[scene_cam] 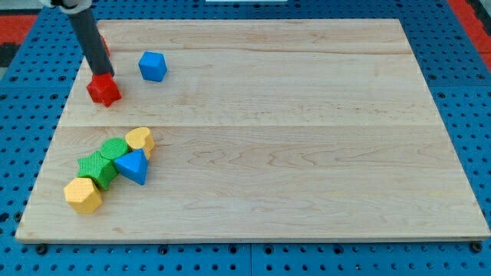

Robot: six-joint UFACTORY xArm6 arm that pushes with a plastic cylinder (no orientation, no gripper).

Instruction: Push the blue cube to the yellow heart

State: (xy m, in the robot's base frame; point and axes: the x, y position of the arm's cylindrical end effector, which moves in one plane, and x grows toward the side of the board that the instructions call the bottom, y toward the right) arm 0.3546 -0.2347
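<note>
Sitting near the board's top-left, blue cube [153, 66] is well apart from yellow heart [140, 139], which lies below it toward the view's bottom. No pincer, just rod; my tip [103, 75] left of cube, touching red block [103, 90]. Push not yet begun.

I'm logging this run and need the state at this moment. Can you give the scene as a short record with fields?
my tip: at the red block's top edge, to the view's left of the blue cube
blue cube: upper left of the board, alone
red block: left of the blue cube
yellow heart: top of the lower-left cluster
cluster: green blocks, blue triangular block, yellow block
blue cube to heart: apart
</note>
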